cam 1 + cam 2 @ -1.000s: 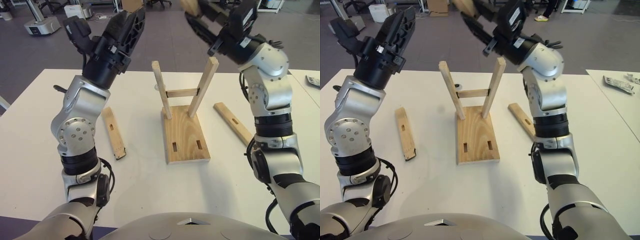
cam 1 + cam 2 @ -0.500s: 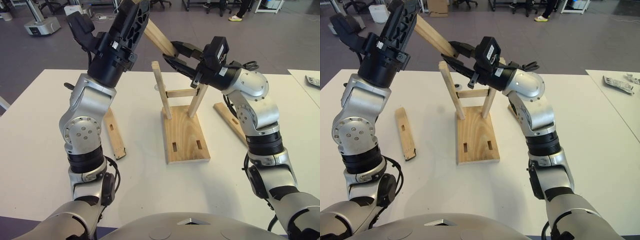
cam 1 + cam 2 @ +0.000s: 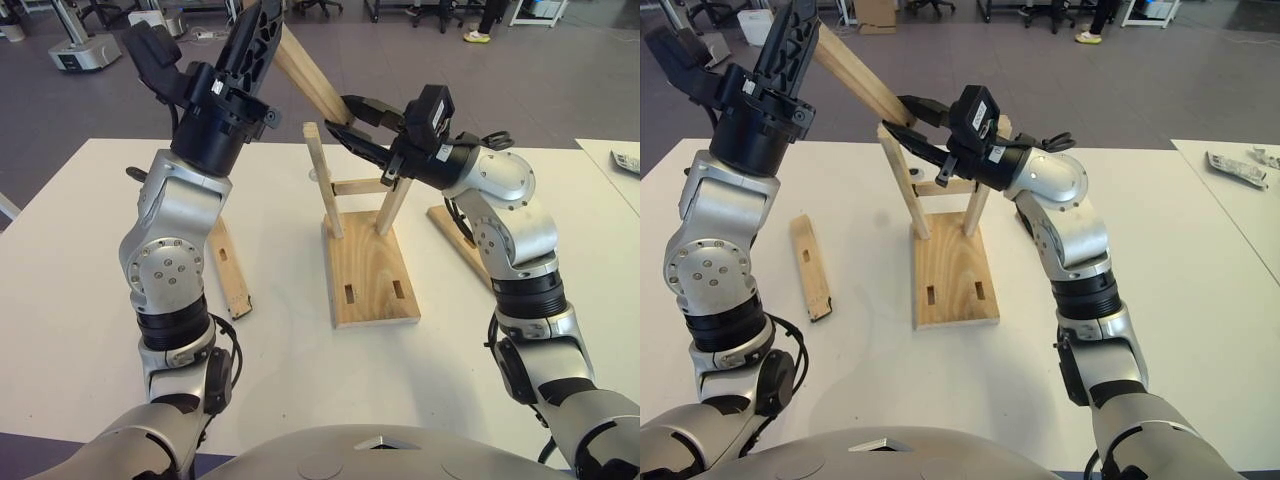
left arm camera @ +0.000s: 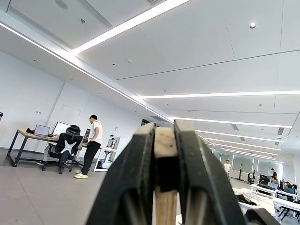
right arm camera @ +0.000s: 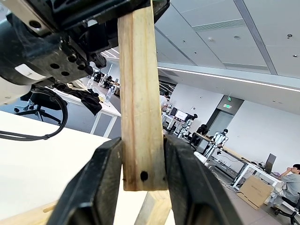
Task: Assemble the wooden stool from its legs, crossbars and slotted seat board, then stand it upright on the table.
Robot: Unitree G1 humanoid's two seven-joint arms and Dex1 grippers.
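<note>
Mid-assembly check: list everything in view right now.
table: 1, white, bearing the stool parts
seat board: 1, light wood, flat, centre
standing legs: 2, light wood, standing in the board's far end
crossbar: 1, light wood, joining the standing legs
loose legs: 2, light wood, flat, either side of the board
held crossbar: 1, light wood, slanted in the air
left gripper: 1, black, fingers shut on held crossbar's upper end
right gripper: 1, black, fingers shut on its lower end
</note>
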